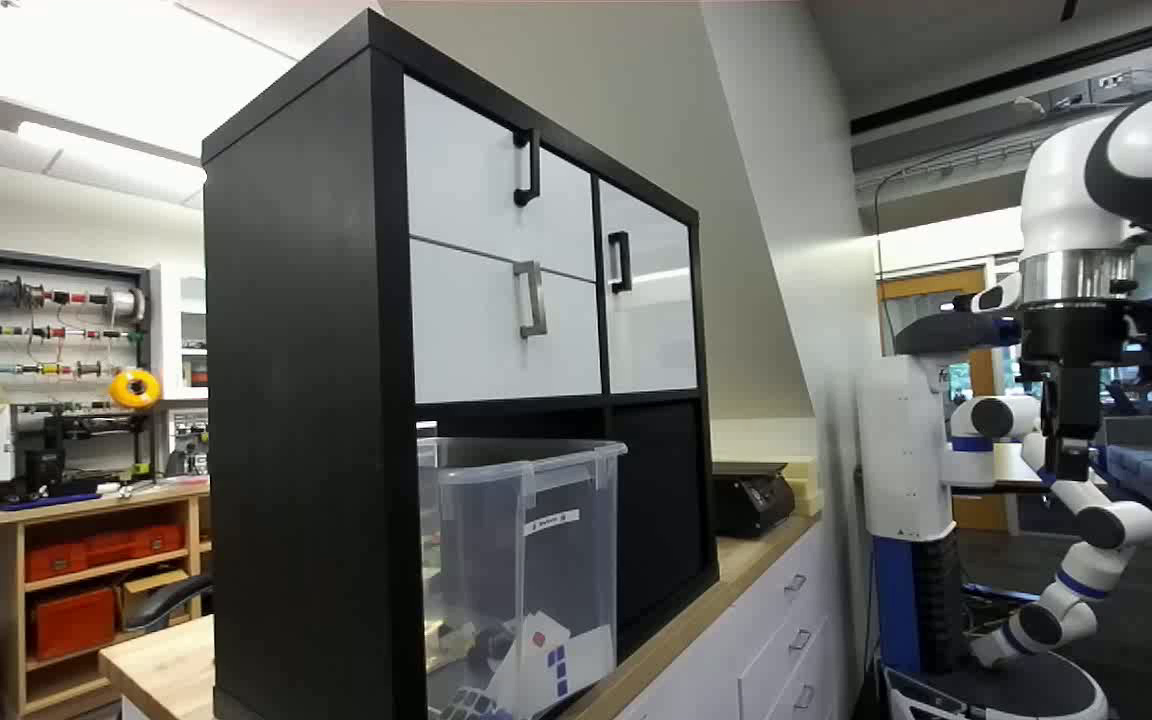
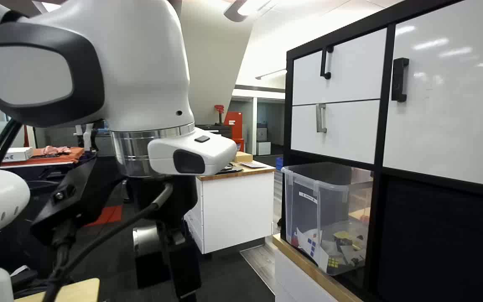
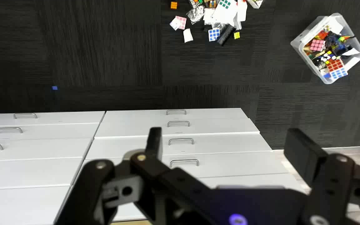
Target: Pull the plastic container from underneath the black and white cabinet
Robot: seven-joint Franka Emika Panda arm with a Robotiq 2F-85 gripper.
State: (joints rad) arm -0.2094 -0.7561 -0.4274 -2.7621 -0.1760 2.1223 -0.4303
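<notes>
The bin (image 1: pixel 561 570) looked like smooth plastic to me, the cabinet (image 1: pixel 291 390) matt-sided and glossy-fronted, the counter (image 1: pixel 696 615) wood.

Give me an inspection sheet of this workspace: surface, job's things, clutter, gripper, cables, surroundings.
Surface: pale wooden countertop bearing the tall white-fronted black cabinet.
Job's things: translucent plastic bin standing in the cabinet's lower compartment, assorted items inside.
Clutter: in the wrist view, multicoloured puzzle cubes and white scraps on dark carpet, plus another clear plastic bin, full.
Gripper: black two-fingered gripper; fingers wide apart, nothing between them.
Cables: black cable below the white robot arm.
Surroundings: white-and-blue robot, wall rack of wire spools.
</notes>
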